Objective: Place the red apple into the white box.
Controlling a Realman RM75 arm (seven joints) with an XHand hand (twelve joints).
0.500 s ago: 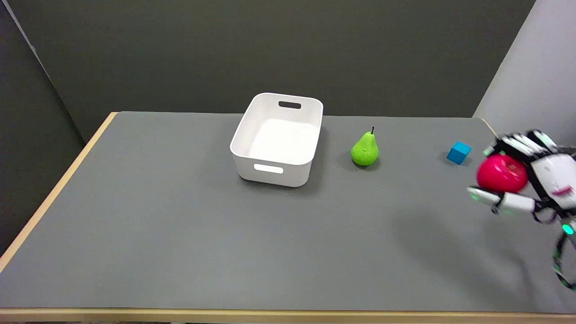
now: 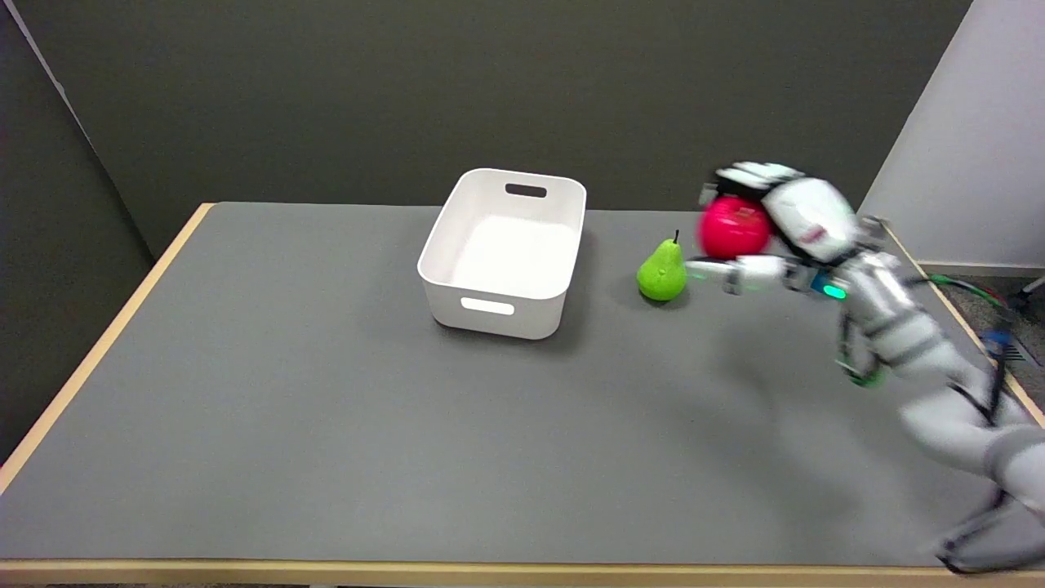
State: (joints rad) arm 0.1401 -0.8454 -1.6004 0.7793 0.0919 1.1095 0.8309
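Observation:
My right hand (image 2: 775, 224) holds the red apple (image 2: 732, 228) in the air, with fingers above it and the thumb below. Hand and apple hang just right of and above the green pear (image 2: 662, 273). The white box (image 2: 504, 249) stands at the back middle of the grey table, well to the left of the apple, with nothing inside it. The picture of the hand is blurred by motion.
The green pear stands upright between the box and my hand. My right arm (image 2: 922, 359) stretches in from the lower right and covers the spot where a blue cube stood. The table's wooden edges (image 2: 98, 343) run along left, right and front.
My right hand has carried the apple up and to the left, from the table's right edge to beside the pear. The arm now hides the blue cube.

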